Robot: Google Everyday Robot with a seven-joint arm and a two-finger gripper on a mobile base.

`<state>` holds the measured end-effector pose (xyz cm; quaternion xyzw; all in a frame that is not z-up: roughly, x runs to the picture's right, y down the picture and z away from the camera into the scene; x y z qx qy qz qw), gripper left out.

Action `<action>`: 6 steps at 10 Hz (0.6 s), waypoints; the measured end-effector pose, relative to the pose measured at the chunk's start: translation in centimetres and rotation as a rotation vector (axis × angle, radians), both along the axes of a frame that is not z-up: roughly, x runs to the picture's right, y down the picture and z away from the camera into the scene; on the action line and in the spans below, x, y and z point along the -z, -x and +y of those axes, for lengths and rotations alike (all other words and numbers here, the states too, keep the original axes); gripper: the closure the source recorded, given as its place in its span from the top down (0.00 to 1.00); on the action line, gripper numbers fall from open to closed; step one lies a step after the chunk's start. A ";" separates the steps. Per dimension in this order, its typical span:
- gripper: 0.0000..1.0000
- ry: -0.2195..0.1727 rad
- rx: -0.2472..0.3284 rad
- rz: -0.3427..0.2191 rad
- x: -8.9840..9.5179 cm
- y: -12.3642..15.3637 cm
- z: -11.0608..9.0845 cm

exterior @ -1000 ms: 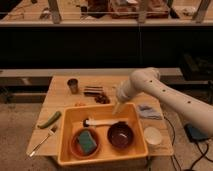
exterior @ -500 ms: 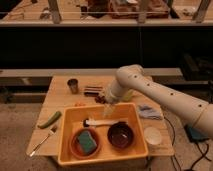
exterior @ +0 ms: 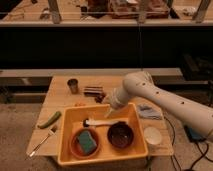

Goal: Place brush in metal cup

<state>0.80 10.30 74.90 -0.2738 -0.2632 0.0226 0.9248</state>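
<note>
The brush (exterior: 102, 122) lies flat in the back of the yellow tub (exterior: 67, 150), its white handle pointing right and its small dark head at the left end. My gripper (exterior: 109, 113) hangs at the end of the white arm (exterior: 150, 92), well above the brush and not touching it. The metal cup (exterior: 73, 85) stands upright at the table's back left, well apart from the gripper.
In the tub sit a dark brown bowl (exterior: 120, 135) and an orange bowl holding a teal sponge (exterior: 86, 141). A white cup (exterior: 152, 135) and blue cloth (exterior: 148, 111) lie to the right. Left of the tub are a green vegetable (exterior: 49, 120) and pale utensil (exterior: 42, 142). A dark object (exterior: 94, 91) lies behind the tub.
The arm has swung left and lowered, bringing my gripper from the tub's right rear corner to well above the brush. The brush has not moved.
</note>
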 end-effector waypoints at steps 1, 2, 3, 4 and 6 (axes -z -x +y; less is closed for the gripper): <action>0.58 0.010 0.011 0.001 -0.8 0.0 0.9; 0.58 0.020 0.024 0.005 -1.8 0.0 1.8; 0.58 0.028 0.042 0.009 -2.8 0.0 2.8; 0.58 0.039 0.069 0.016 -4.1 0.2 4.0; 0.58 0.054 0.106 0.032 -5.5 0.3 5.3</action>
